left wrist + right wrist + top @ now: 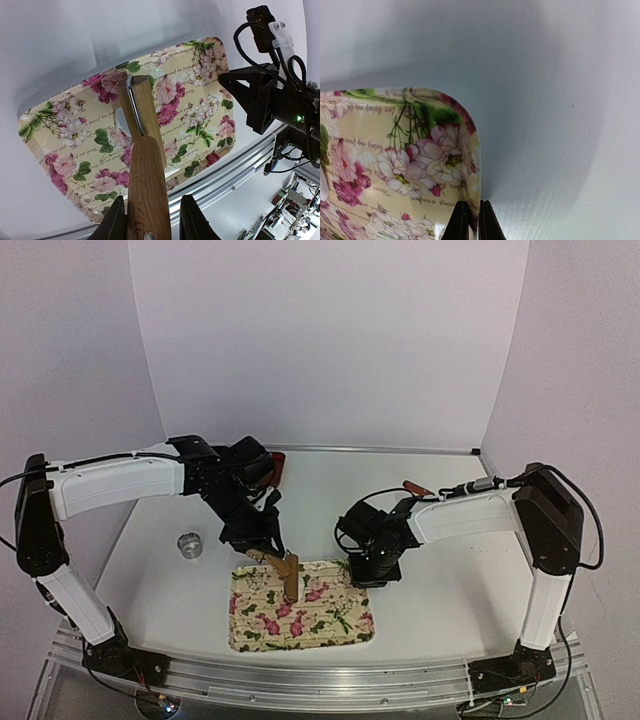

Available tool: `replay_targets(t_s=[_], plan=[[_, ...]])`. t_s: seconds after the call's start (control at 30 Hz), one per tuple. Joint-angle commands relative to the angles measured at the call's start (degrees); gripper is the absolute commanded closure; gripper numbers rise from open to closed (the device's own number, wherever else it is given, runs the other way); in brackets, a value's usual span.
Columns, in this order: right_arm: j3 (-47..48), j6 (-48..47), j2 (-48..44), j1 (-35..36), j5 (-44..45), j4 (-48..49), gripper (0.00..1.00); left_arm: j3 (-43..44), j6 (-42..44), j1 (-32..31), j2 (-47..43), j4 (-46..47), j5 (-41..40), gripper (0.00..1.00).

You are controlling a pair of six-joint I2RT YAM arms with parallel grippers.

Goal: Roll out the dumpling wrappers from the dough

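Two grips, left fingers (116, 223) clamping wooden roller (145, 170) over floral tray (201, 111), right fingers (461, 225) pinching tray rim, ring cutter (189, 545) nearby.

over tray (300, 646): rolling pin (290, 578) blocks | right of tray: open table (440, 610)

The only writing in view is printed on the floral tray (380, 112). Thin lines of brown cursive script run between the roses on its cream ground. In the right wrist view a few lines cross the tray's far right corner upside down, and the looped letters are clear enough to make out words such as "being my". In the left wrist view the same script slants across the whole tray, partly hidden by the wooden roller (147, 175), and cannot be read there.
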Motion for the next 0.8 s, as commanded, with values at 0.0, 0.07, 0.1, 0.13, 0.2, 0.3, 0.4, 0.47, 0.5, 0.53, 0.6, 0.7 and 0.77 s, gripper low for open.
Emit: replay_targets(t_s=[0.0, 0.07, 0.1, 0.13, 0.2, 0.3, 0.4, 0.47, 0.5, 0.53, 0.6, 0.7, 0.77], plan=[[0.1, -0.1, -2.0, 0.5, 2.9, -2.5, 1.00, 0.0, 0.7, -0.1, -0.1, 1.5, -0.2, 1.00], [0.5, -0.3, -1.7, 0.6, 2.9, -2.6, 1.00, -0.1, 1.1, -0.1, 0.7, 1.8, -0.1, 1.00], [0.6, -0.4, -1.5, 0.6, 2.9, -2.6, 1.00, -0.2, 1.2, -0.1, 0.9, 2.2, -0.1, 1.00], [0.8, -0.5, -1.4, 0.6, 2.9, -2.6, 1.00, -0.3, 1.2, -0.1, 1.0, 2.6, -0.1, 1.00], [1.1, -0.6, -1.2, 0.6, 2.9, -2.7, 1.00, -0.3, 1.4, -0.1, 1.3, 3.0, -0.3, 1.00], [1.6, -1.0, -0.8, 0.6, 2.9, -2.8, 1.00, -0.5, 1.9, 0.0, 2.1, 3.3, -0.3, 1.00], [2.0, -1.2, -0.4, 0.6, 2.9, -3.0, 1.00, -0.9, 2.2, -0.1, 2.7, 3.9, -0.1, 1.00], [2.1, -1.2, -0.3, 0.6, 2.9, -3.1, 1.00, -1.1, 2.3, 0.0, 3.1, 4.2, -0.3, 1.00], [2.1, -1.2, -0.3, 0.6, 2.9, -3.1, 1.00, -1.1, 2.4, 0.0, 3.3, 4.1, -0.4, 1.00], [2.1, -1.2, -0.3, 0.6, 2.9, -3.1, 1.00, -1.1, 2.5, -0.1, 3.5, 4.0, -0.6, 1.00], [2.1, -1.2, -0.3, 0.6, 2.9, -3.2, 1.00, -1.4, 2.8, -0.1, 3.5, 3.9, -0.7, 1.00], [2.1, -1.2, -0.2, 0.6, 2.9, -3.2, 1.00, -1.9, 2.9, -0.1, 3.5, 4.1, -0.6, 1.00], [2.1, -1.2, -0.2, 0.6, 2.9, -3.2, 1.00, -2.2, 3.1, -0.1, 3.7, 4.0, -0.5, 1.00]])
